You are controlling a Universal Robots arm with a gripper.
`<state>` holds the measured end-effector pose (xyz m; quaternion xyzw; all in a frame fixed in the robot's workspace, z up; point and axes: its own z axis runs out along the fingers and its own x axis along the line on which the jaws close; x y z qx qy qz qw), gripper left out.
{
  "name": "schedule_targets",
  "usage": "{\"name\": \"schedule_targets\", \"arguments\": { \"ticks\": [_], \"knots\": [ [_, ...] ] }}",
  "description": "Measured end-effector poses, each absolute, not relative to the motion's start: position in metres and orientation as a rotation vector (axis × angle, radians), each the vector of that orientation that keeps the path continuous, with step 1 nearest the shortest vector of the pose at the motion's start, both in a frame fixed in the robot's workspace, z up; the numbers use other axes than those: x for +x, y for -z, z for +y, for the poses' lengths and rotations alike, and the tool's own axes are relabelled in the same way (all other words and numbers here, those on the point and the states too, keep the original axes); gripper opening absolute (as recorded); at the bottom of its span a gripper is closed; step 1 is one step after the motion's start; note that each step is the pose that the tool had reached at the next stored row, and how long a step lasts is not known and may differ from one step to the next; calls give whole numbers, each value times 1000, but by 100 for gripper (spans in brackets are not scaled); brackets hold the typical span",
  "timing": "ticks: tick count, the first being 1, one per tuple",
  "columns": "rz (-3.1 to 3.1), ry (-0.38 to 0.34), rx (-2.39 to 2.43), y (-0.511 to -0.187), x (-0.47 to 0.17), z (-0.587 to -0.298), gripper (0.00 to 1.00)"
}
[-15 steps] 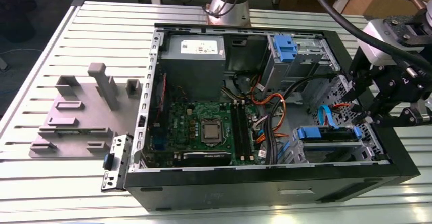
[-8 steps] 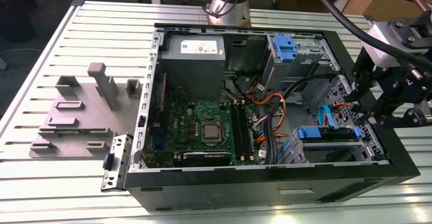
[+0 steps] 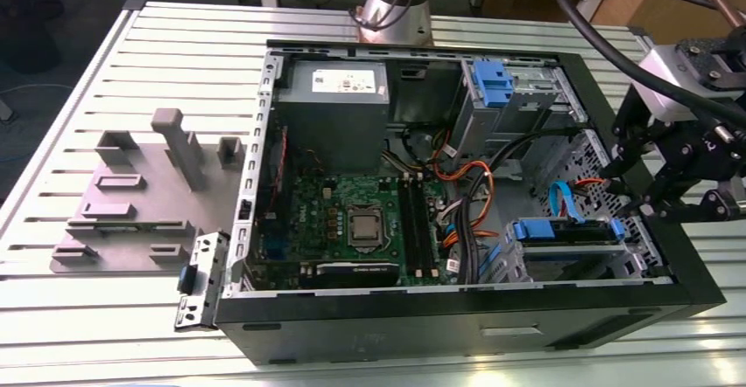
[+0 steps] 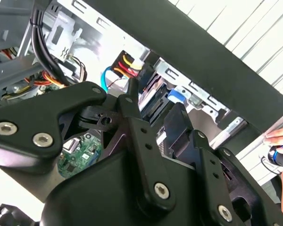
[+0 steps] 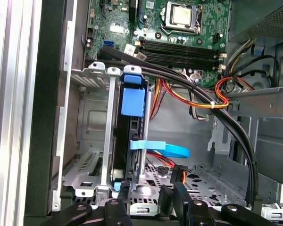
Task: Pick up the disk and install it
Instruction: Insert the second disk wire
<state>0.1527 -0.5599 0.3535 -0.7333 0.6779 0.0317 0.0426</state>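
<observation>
The open computer case (image 3: 700, 273) fills the middle of the exterior view, lying on a slatted table (image 3: 70, 125). In its lower right corner a metal drive cage (image 3: 571, 260) holds the disk (image 3: 560, 231), its blue carrier handle facing the motherboard (image 3: 349, 221). In the first wrist view the disk (image 5: 132, 101) stands on edge in the cage (image 5: 92, 141), left of centre. The gripper (image 3: 652, 205) hangs over the case's right edge, above the cage; its fingers (image 5: 124, 192) stand apart and hold nothing. A second blue carrier (image 3: 492, 81) sits in the upper right bay. The power supply (image 3: 335, 99) occupies the upper left.
</observation>
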Motion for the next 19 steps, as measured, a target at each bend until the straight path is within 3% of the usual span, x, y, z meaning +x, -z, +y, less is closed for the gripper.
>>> {"name": "schedule_targets", "arguments": {
  "ticks": [16, 19],
  "knots": [
    [2074, -97, -2243, -347, 157, -558, 49],
    [2074, -97, -2243, -347, 157, -558, 41]
  ]
}}
